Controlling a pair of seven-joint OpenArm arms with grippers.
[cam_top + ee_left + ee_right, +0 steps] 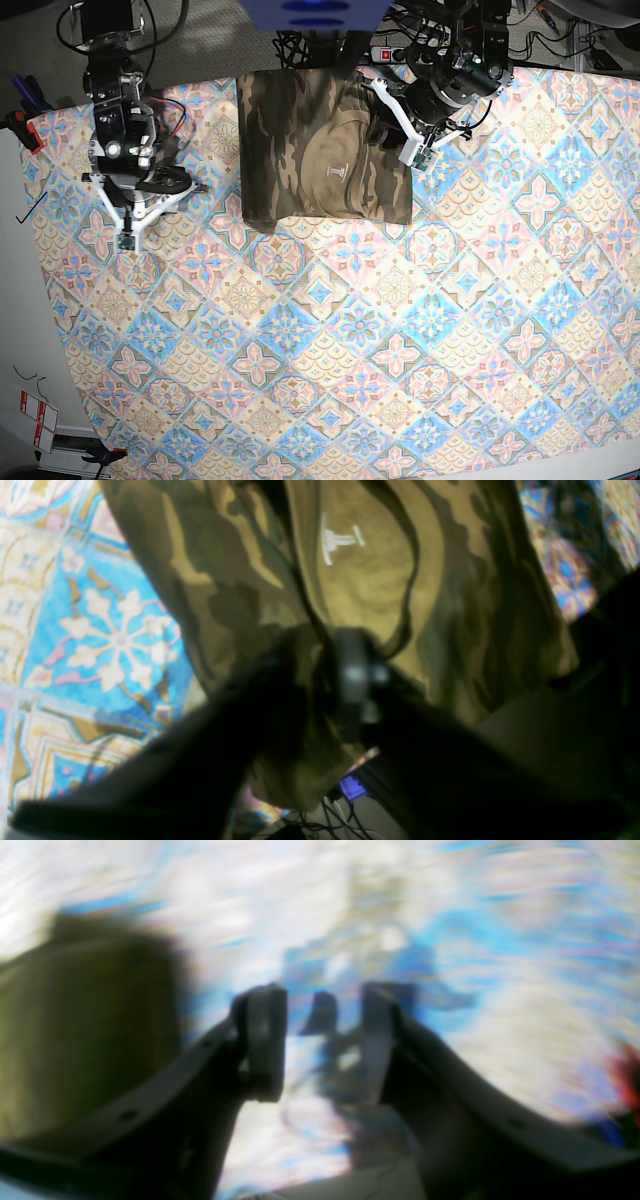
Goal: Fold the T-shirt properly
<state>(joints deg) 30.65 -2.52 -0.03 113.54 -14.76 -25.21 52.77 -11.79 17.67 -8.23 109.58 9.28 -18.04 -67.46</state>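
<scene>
Near the top middle of the base view the folded T-shirt (320, 150) lies on the table (400, 330); left tool (412, 152), grip unclear at its edge, should let go gently, right tool (127, 240) released, empty.

Left arm: in the base view it enters from about 1 o'clock at the far edge. Its dark wrist angles down toward 7 o'clock and ends in the black-and-white left gripper (412, 140). In the left wrist view this gripper (320, 665) is dark and blurred, with cloth bunched at its tips. Its grip is unclear.

Right arm: in the base view it stands at about 10 o'clock. Its black-and-white right gripper (128, 232) points toward 6 o'clock. In the right wrist view the grey right gripper (320, 1040) has its jaws parted, with nothing between the fingertips (262, 1040).
</scene>
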